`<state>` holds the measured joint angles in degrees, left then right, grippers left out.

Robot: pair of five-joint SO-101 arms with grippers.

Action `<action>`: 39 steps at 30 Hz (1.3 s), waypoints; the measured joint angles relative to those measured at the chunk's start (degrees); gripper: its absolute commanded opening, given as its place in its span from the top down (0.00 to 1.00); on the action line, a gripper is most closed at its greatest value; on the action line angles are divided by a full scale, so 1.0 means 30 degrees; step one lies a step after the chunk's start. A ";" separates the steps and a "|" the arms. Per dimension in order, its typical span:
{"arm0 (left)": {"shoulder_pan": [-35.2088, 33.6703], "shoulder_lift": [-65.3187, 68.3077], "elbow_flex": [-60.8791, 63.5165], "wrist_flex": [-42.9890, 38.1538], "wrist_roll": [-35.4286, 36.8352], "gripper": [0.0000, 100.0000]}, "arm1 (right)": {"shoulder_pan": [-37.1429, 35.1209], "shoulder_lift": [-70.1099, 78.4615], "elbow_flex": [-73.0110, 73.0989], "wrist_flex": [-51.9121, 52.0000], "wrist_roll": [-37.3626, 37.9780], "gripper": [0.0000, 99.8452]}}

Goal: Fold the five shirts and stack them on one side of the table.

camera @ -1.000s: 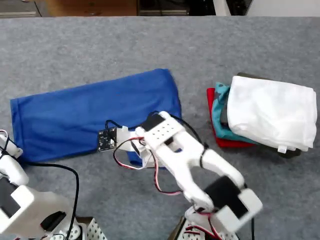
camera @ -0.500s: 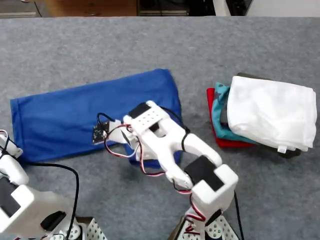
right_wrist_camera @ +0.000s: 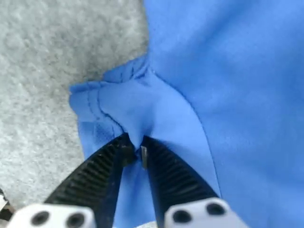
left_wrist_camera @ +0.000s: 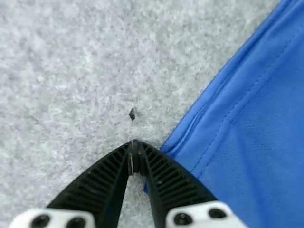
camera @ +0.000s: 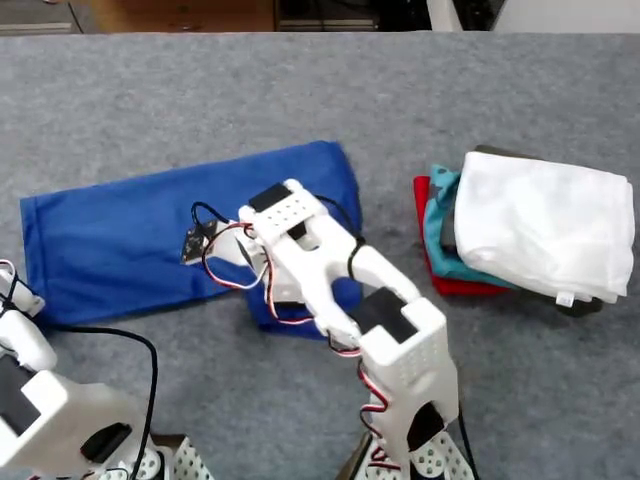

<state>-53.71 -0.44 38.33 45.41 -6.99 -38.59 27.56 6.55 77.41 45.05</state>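
Observation:
A blue shirt (camera: pixel 150 230) lies spread across the left half of the grey table, and its near right corner (camera: pixel 300 310) is bunched into a fold. My right gripper (right_wrist_camera: pixel 135 148) is shut on a pinch of that blue cloth (right_wrist_camera: pixel 142 109). The white right arm (camera: pixel 310 255) lies over this part of the shirt in the high view. My left gripper (left_wrist_camera: pixel 135 148) is shut with nothing in it. It rests on the table just beside the shirt's hem (left_wrist_camera: pixel 190 130). At the right a stack holds a white shirt (camera: pixel 540 225) on top of teal (camera: pixel 440 235) and red (camera: pixel 440 282) ones.
A dark garment edge (camera: pixel 578 305) peeks from under the white shirt. The left arm's base (camera: pixel 50 420) sits at the near left corner. Bare grey table (camera: pixel 300 90) lies beyond the blue shirt, with furniture past the far edge.
My right gripper has just shut on the near right corner of the blue shirt. The left arm stays put.

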 measured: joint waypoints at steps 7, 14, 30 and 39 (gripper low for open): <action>0.0000 0.0000 0.0000 0.0000 0.0000 0.98 | 0.0967 0.0879 -0.2315 0.1436 -0.0117 1.00; 0.0000 0.0000 0.0000 0.0000 0.0000 0.98 | 0.1729 0.1641 -0.8791 0.4571 -0.0117 1.00; 0.0000 0.0000 0.0000 0.0000 0.0000 0.98 | 0.1407 0.8703 -2.2623 0.7912 0.3370 0.99; 0.0000 0.0000 0.0000 0.0000 0.0000 0.98 | 0.1260 0.8879 -2.5055 0.5978 0.4659 0.72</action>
<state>-53.71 -0.44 38.33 45.41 -6.99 -34.81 54.20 -68.62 95.34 59.03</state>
